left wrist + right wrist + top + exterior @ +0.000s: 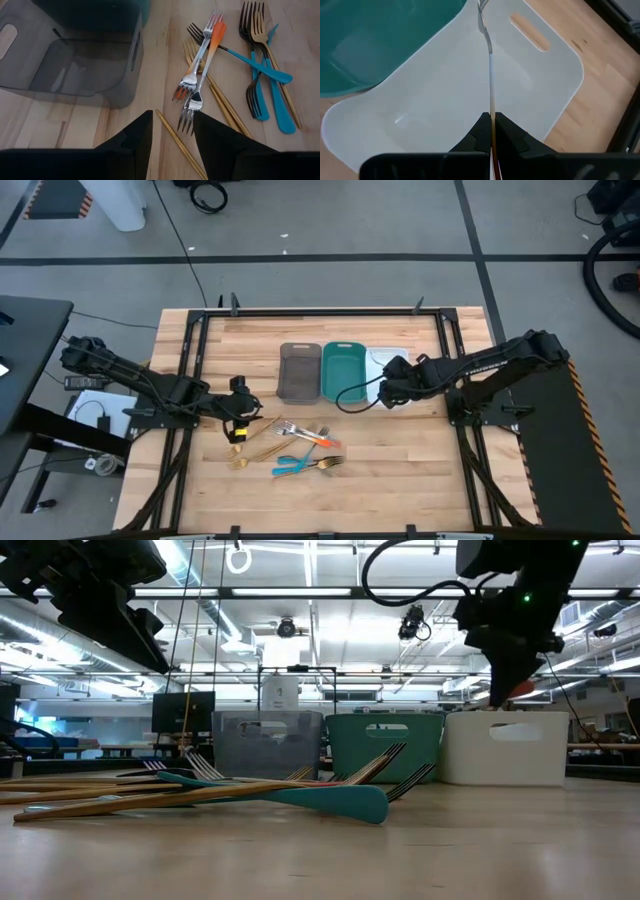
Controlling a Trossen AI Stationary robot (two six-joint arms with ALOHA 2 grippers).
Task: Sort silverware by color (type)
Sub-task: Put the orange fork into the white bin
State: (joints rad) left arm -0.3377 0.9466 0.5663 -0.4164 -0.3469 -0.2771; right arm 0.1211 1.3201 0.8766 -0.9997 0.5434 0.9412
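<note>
So the right gripper [491,131] has its fingers pinched tight on a slim silver utensil with an orange handle [491,85], and it's hanging directly over the white rectangular plastic tray [540,95], the metal end sticking out ahead of the fingers above the tray's floor; can't really tell if that end is a fork or spoon from here. Just beside that gripper, on the side toward the other arm, is the teal rectangular plastic tray [343,372], and past that the see-through grey-brown plastic tray [298,370]. The rest of the silverware is a loose pile on the light wooden table [400,470], right in front of the left gripper [172,131]: two silver forks with orange handles [206,60] crossed over each other closest to its fingertips, thin all-gold pieces [220,100] running under and beside them, and further out the dark forks with blue handles [260,75], overlapping another gold fork [261,35]. The left gripper hovers low over the table with its fingers spread apart and nothing between them, a gold handle lying just below the gap.
</note>
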